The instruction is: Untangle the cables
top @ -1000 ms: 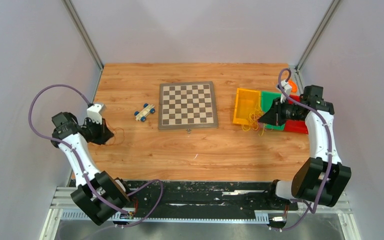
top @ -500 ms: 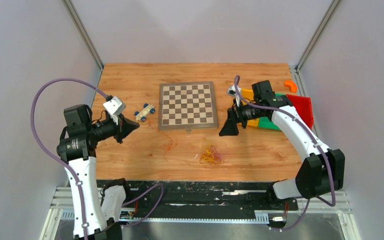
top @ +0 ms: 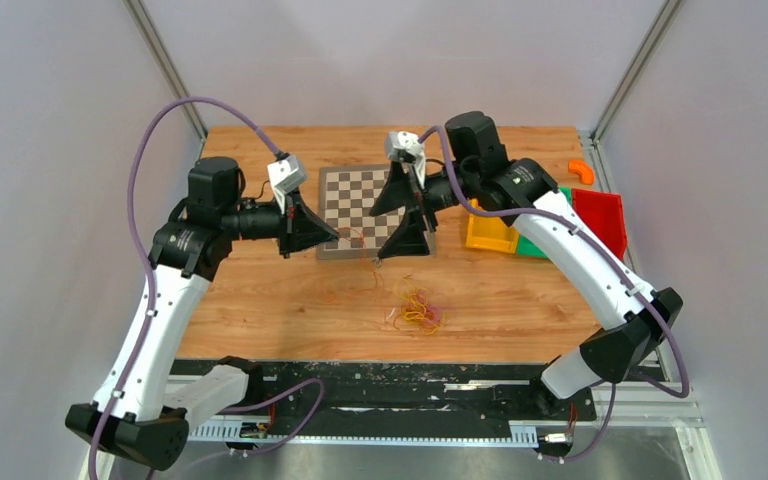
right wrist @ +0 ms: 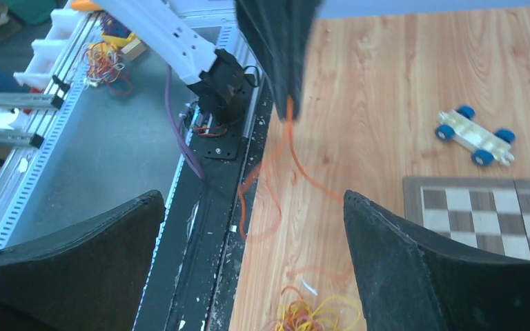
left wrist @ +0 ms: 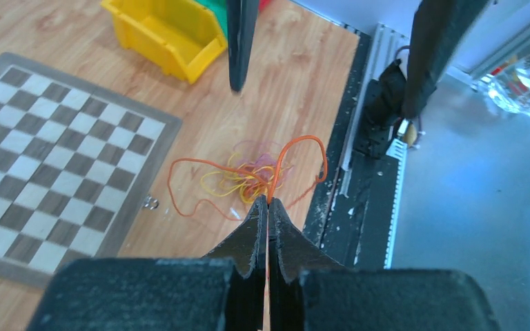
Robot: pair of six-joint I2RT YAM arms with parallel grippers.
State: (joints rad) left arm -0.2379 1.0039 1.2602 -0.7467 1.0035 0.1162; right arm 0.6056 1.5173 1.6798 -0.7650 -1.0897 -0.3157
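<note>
Pinching one orange strand (left wrist: 302, 141) high in my left end effector (left wrist: 268, 207) to pull it free of the cables (top: 418, 312) heaped on the worktop (top: 520, 300), I hold my right end effector (right wrist: 252, 200) spread, ready to help

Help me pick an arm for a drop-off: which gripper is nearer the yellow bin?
Right. The right gripper hangs over the chessboard, at its edge by the yellow bin. The left gripper, shut on an orange strand, is at the opposite edge.
</note>
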